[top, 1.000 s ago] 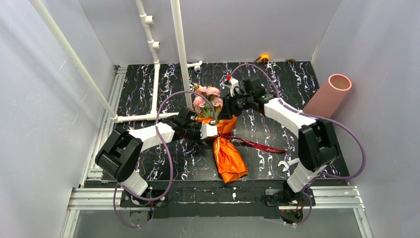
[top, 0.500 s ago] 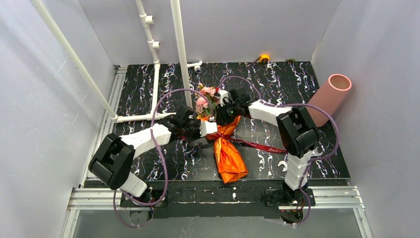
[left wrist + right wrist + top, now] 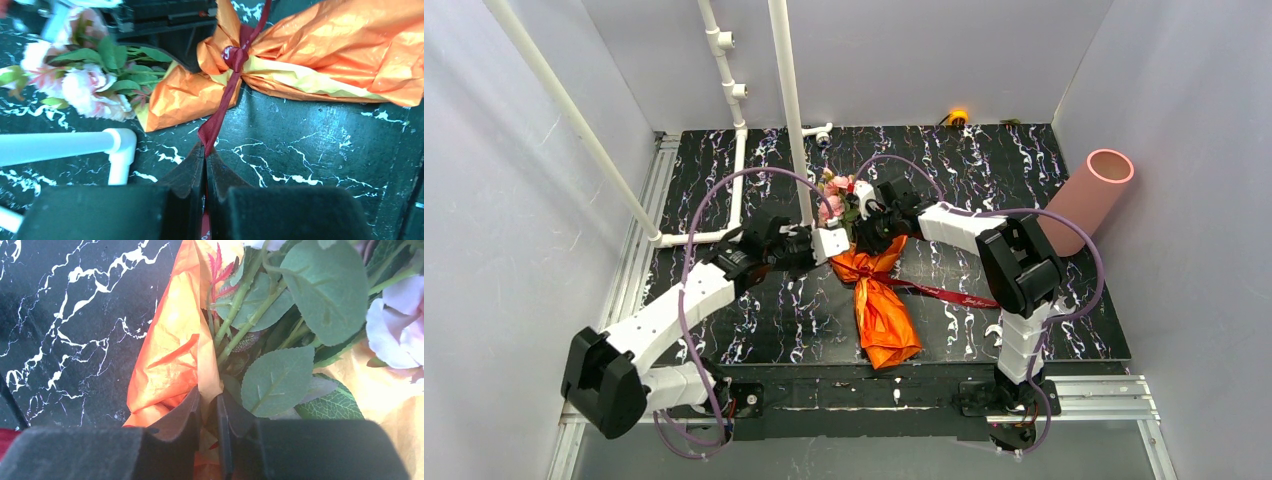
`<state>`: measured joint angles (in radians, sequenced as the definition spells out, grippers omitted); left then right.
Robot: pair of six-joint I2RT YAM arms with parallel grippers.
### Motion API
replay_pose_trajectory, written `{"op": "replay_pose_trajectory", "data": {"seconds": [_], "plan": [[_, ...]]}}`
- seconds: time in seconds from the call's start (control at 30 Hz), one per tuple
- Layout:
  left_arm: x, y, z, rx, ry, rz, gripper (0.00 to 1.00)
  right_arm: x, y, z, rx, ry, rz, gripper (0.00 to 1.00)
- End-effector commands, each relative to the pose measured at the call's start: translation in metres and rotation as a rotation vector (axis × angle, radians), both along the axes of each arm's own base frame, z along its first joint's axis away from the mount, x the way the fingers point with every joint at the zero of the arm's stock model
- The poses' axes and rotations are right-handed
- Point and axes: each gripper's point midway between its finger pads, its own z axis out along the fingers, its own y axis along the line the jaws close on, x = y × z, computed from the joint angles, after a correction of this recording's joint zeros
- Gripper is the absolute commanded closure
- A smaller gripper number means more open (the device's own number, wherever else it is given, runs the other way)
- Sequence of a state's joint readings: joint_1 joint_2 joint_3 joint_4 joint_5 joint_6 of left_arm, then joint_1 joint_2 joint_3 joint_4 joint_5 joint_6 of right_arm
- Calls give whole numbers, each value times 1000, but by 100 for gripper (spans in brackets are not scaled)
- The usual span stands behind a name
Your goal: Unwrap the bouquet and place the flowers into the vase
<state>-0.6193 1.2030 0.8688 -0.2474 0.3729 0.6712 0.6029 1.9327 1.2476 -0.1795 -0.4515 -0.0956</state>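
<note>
Both arms have closed in since a second ago — our left pincer [image 3: 205,155] is clenched on the dark red ribbon [image 3: 220,107], knot [image 3: 235,52] straight ahead; our right pincer [image 3: 207,405] nips the orange wrapping paper [image 3: 172,355] beside the stems [image 3: 240,300]. On the surface [image 3: 300,145], the bouquet [image 3: 884,310] lies lengthwise across that pull — vase [image 3: 1084,200] well apart, rightward.

I'm looking into a robotics lab test cell: plain white walls [image 3: 514,230] box in a black marble-patterned worktop [image 3: 984,160], aluminium rails [image 3: 624,395] frame its near edge, white pipes [image 3: 786,100] stand behind, and two cabled arms [image 3: 664,310] are bolted down.
</note>
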Motion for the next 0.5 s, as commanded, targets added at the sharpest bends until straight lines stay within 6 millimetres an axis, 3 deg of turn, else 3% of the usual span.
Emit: {"op": "replay_pose_trajectory", "data": {"seconds": [0.0, 0.47], "plan": [[-3, 10, 50, -79, -15, 70, 100, 3, -39, -53, -216, 6, -33, 77], [15, 45, 175, -321, -31, 328, 100, -2, -43, -62, -236, 27, -28, 77]]}}
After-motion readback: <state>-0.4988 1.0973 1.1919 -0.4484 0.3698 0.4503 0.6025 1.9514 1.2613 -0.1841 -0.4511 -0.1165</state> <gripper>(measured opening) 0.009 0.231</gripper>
